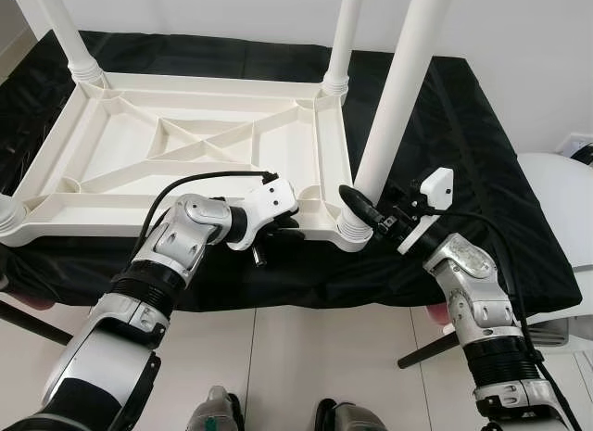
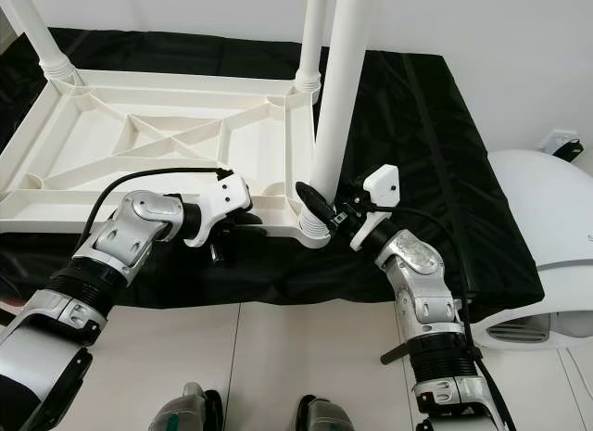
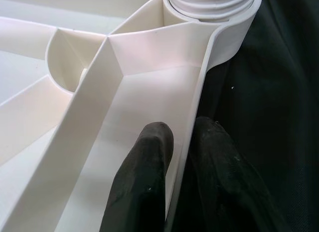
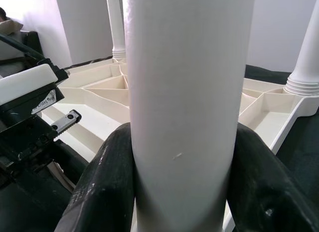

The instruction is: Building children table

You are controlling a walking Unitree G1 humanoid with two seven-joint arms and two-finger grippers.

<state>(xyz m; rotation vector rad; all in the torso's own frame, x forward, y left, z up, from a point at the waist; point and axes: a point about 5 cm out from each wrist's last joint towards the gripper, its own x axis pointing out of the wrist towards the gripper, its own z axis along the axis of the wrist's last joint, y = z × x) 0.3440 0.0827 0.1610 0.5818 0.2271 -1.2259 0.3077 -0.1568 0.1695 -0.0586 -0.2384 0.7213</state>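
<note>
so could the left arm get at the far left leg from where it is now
Probably not. The left gripper is shut on the near rim of the upturned tabletop, and the far left leg stands across its whole ribbed underside.

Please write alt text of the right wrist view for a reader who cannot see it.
The right gripper's two black fingers clasp a white table leg standing upright. Behind it lies the upturned white tabletop with more legs.

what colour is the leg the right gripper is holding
White; the table leg shows best in the right wrist view, clamped by the right gripper.
</note>
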